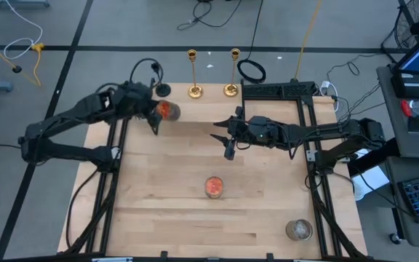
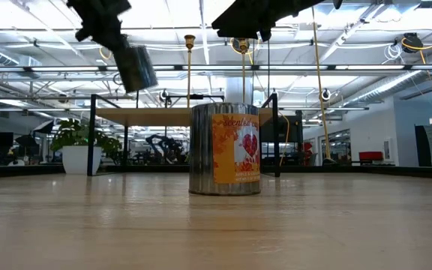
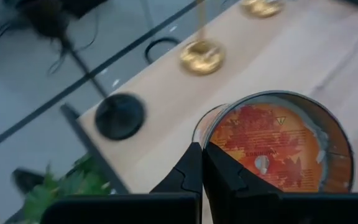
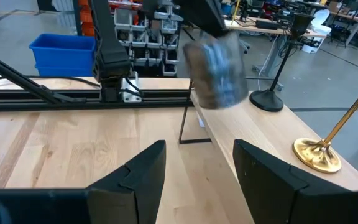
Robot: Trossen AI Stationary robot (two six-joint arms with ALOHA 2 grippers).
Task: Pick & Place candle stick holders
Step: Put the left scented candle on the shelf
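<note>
Two gold candle stick holders and a shorter black one stand on their round bases at the table's far edge. My left gripper is just near of the black holder, shut on a round tin candle with an orange top, held above the table. My right gripper is open and empty over the table's middle, near of the right gold holder. In the left wrist view the black base and a gold base lie beyond the tin. My left gripper pinches the tin at its rim, on the side nearest the wrist, between its two fingers. The fingers slant down from above and from the table's left. The tin hangs tilted below them, clear of the table.
A second tin with an orange label stands at the table's middle, near side, large in the low view. A grey tin stands at the near right corner. Black frame rails run along both table sides.
</note>
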